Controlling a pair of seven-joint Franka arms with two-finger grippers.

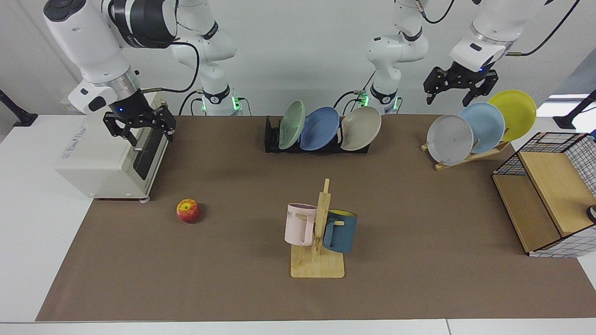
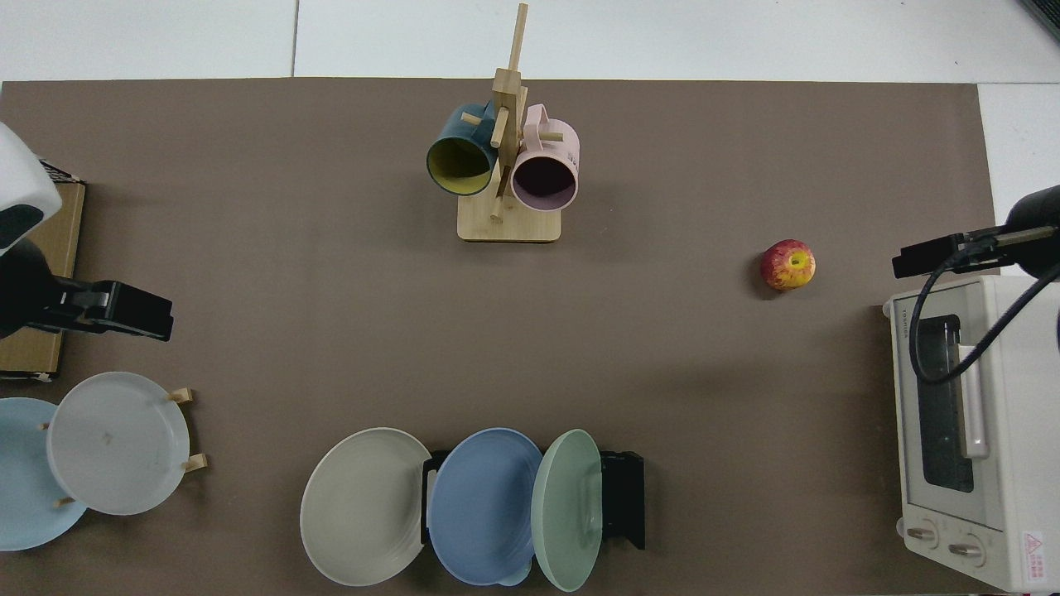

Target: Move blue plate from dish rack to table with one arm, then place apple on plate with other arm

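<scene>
Standing nearest the camera on the bench (image 1: 419,288) is a wooden mug tree (image 1: 319,242) hung with a pink and a dark blue mug. Further back the apple (image 1: 188,211) lies alone on the brown mat. Behind, the blue plate (image 1: 319,128) leans in the dish rack (image 1: 272,139), between a green and a beige plate. The right gripper (image 1: 145,132) hovers over the toaster oven (image 1: 116,163), jaws spread, empty. The left gripper (image 1: 450,98) hangs above the wooden plate stand (image 1: 465,158), jaws apart, empty.
</scene>
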